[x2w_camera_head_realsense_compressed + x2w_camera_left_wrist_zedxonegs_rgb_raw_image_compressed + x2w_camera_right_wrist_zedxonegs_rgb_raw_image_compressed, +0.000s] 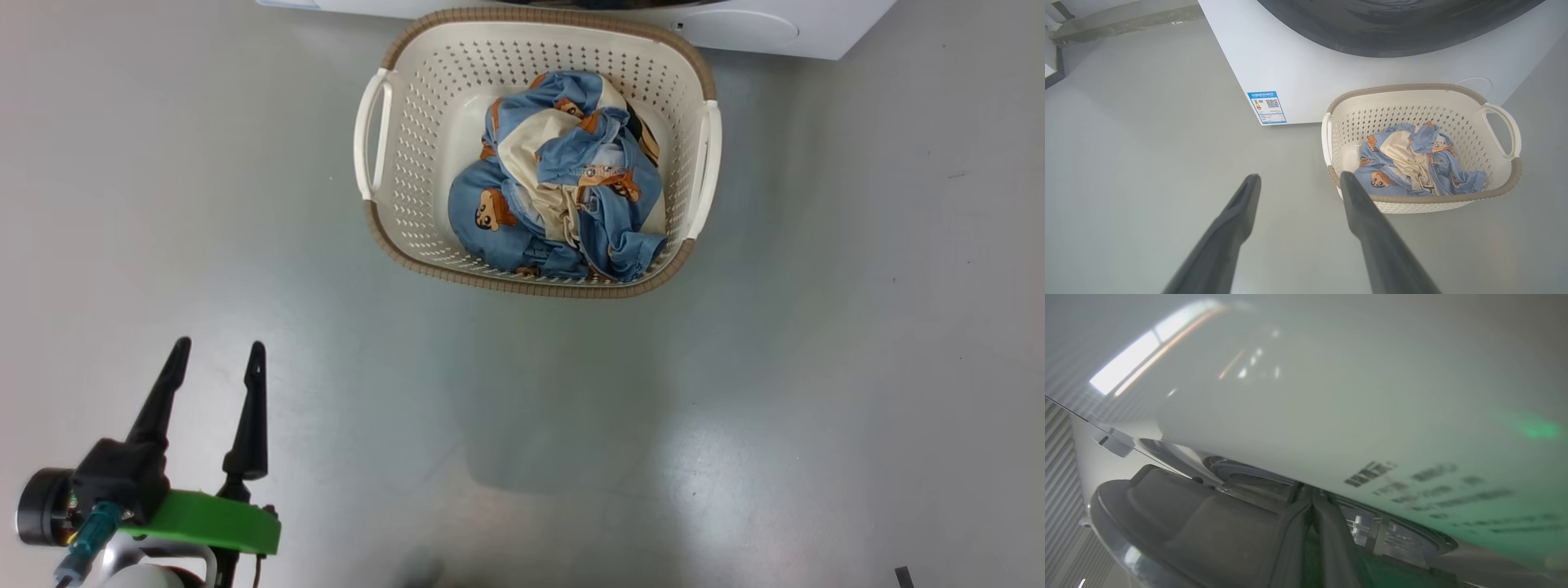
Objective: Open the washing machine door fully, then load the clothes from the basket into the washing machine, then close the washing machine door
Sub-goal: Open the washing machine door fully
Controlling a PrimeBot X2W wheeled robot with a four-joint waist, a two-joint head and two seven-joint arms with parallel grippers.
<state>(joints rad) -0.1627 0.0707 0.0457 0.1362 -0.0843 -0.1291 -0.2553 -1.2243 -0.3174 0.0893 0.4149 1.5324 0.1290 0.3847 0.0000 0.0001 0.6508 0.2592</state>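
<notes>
step: opening the door, first of three, as judged; nothing is loaded yet
right gripper point(1311, 496): fingers pinched together with nothing between them; in the right wrist view the tips sit at the gap between the dark door rim and the white front; contact cannot be told
left gripper point(219, 345): fingers spread wide, holding nothing; at 7 o'clock of the head view over bare floor point(735, 392), well apart from the basket
washing machine point(1298, 61): along the 12 o'clock edge of the head view, just behind the basket; blue label point(1267, 107) low on its front corner
washing machine door point(1392, 28): glossy dark rim at 12 o'clock of the left wrist view; already partly open
basket point(424, 122): upright on the floor at 12 o'clock of the head view, just in front of the machine
clothes point(563, 180): one crumpled heap inside the basket, toward its 3 o'clock side
next move: right tips likely need to catch the rim edge and swing the door wide; left arm idle until the door is fully open
</notes>
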